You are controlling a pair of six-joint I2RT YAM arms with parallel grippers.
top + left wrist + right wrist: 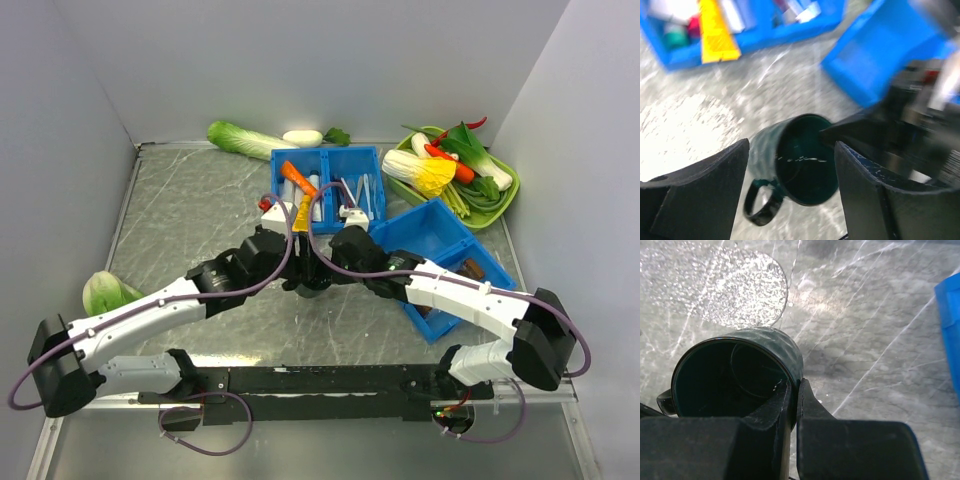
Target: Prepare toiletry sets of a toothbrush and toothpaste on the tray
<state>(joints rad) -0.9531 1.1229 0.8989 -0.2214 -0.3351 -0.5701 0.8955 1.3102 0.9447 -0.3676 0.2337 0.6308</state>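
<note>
Our right gripper (791,396) is pinched shut on the rim of the dark green mug (765,347), with one finger inside. Our left gripper (790,167) stands wide with the mug between its fingers, gripping nothing. The toothpaste sits at the divided blue bin (330,152) beyond: the yellow tube (715,30) hangs over its near wall and the orange tube (297,178) lies inside. We judge both light, soft and a little slick, so we would pinch gently across the flat faces near the stiffer cap end. The tray (730,285) shows as a frosted patch just beyond the mug. We cannot pick out the toothbrush.
</note>
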